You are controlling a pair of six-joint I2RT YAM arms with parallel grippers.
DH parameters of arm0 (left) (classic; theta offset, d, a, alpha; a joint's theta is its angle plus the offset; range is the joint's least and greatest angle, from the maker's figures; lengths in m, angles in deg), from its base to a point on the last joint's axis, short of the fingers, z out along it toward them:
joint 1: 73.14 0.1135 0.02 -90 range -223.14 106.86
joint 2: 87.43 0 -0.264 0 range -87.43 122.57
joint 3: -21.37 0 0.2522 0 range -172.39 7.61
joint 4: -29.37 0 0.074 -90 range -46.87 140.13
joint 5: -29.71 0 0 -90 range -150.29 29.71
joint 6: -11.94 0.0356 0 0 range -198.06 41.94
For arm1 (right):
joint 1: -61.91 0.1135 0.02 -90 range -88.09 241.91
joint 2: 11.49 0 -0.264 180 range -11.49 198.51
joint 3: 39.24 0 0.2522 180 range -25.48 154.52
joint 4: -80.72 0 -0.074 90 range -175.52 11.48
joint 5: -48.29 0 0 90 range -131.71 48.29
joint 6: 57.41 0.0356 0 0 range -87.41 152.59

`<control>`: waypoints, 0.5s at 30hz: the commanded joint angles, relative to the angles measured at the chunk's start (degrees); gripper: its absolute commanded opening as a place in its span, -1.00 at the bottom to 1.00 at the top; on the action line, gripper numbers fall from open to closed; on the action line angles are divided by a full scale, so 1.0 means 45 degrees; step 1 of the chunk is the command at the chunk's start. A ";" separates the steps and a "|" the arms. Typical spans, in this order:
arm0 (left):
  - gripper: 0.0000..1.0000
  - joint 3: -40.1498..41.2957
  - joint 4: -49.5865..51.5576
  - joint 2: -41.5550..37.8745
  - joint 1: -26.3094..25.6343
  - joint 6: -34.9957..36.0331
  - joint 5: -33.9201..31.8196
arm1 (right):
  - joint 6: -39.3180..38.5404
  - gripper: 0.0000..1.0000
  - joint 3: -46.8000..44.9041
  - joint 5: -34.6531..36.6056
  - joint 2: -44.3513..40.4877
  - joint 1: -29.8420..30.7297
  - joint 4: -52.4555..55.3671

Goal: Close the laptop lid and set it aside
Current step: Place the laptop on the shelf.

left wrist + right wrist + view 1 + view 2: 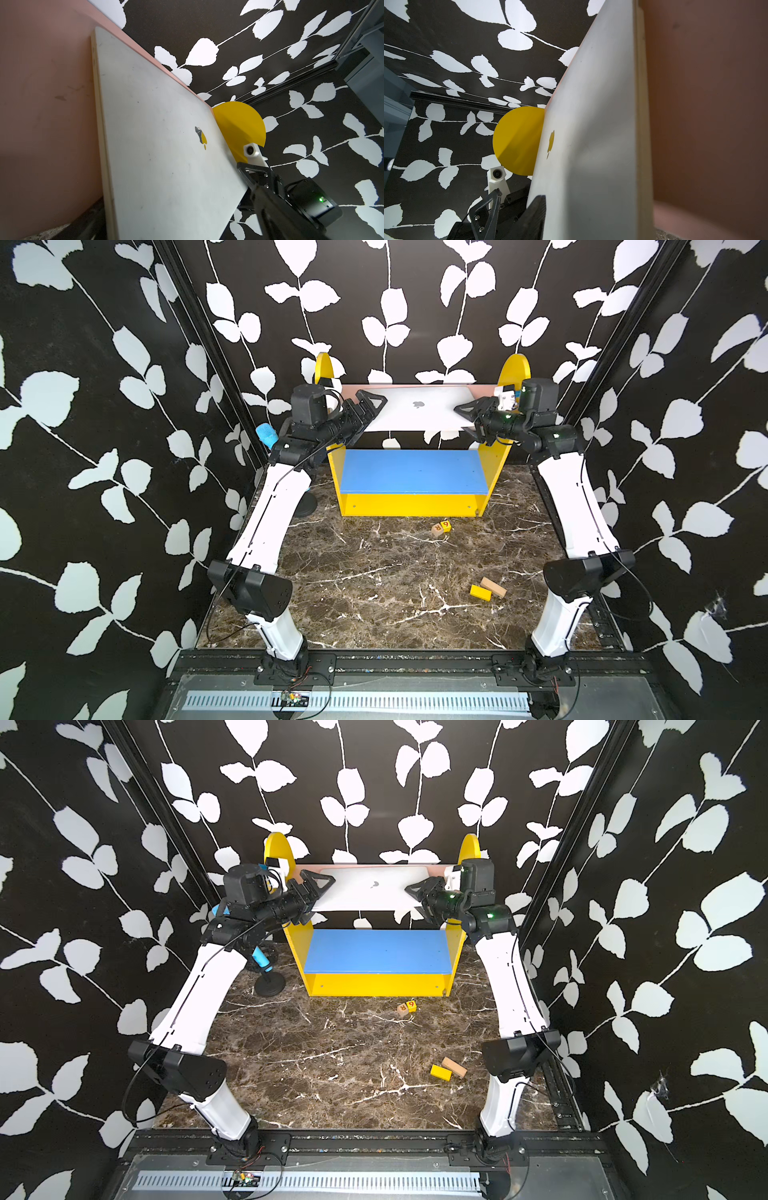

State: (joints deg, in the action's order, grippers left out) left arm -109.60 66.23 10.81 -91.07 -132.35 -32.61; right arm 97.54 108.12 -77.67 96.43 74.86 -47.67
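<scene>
Laptop (399, 418), lid (166, 166) down, lies between both jaws: left jaws gape open around its edge; whether right jaws grip, I cannot tell. Clamp evenly, lift level off shelf (41, 104).

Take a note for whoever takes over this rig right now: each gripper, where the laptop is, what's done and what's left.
Left gripper: open, at the left edge of the laptop.
Right gripper: straddles the laptop's right front corner; unclear whether it is clamping.
Laptop: logo up, on the upper level of the yellow shelf.
Done: lid closed.
Left: if this is its resting spot, free both grippers and back off; otherwise carry it there.
</scene>
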 commanded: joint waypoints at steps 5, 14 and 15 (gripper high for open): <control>0.97 0.0167 -0.0209 -0.0932 0.0092 0.0319 0.0471 | -0.0613 0.20 0.0759 -0.0258 -0.0115 -0.0154 -0.0419; 0.97 0.0706 -0.0270 -0.1239 0.0435 0.0368 0.0576 | -0.1353 0.35 0.0705 0.0295 -0.0305 -0.0275 0.0550; 0.97 0.0801 -0.0312 -0.1268 0.0480 0.0364 0.0602 | -0.1455 0.36 0.0687 0.0404 -0.0348 -0.0289 0.0671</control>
State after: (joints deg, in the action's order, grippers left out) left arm -107.24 66.60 8.60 -89.67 -131.93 -30.93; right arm 94.00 109.83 -77.87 96.56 74.25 -44.94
